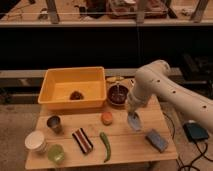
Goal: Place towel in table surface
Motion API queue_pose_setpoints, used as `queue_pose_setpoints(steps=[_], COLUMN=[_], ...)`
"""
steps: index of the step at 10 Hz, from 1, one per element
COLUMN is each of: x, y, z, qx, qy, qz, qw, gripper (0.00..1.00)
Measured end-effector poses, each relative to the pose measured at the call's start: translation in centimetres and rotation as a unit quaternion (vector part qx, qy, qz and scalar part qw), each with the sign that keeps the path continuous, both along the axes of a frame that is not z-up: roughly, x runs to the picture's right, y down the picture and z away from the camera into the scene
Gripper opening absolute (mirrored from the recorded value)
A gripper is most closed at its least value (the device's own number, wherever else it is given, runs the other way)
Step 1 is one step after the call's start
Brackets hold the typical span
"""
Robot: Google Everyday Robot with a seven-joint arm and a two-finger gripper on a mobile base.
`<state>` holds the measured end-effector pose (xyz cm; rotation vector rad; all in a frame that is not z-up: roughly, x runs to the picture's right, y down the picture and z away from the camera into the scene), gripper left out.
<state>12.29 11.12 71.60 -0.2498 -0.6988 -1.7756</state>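
Note:
A blue-grey folded towel (156, 140) lies flat on the wooden table (125, 147) near its front right corner. My gripper (134, 121) hangs from the white arm (150, 82), pointing down well above the table top. It is a short way to the upper left of the towel and apart from it. An orange fruit (106, 118) lies to the gripper's left.
A yellow bin (75, 90) with a small dark item stands at the back left, and a dark bowl (118, 95) beside it. A green pepper (106, 146), a striped dark bar (82, 140), a metal cup (54, 123), a white cup (36, 142) and a green cup (55, 153) are at the front left.

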Motion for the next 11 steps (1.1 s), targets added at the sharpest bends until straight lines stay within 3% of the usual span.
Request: queue_pose_setpoints(steps=[4,6,7,8,11], x=[-1.7,-2.2,-2.3,-2.3,-2.1], y=[7.1,9.5,10.2,10.7,9.9], z=[7.2,9.6,10.3,10.8,9.8], qx=[-0.033,-0.042,-0.046,-0.049,-0.050], qy=[-0.011,-0.014,-0.015,-0.014,-0.008], qz=[-0.009,-0.012,-0.011,-0.009,-0.012], qw=[0.9994,0.9989,0.9988,0.9987,0.9986], gripper=[0.00,0.00,0.05,0.16,0.47])
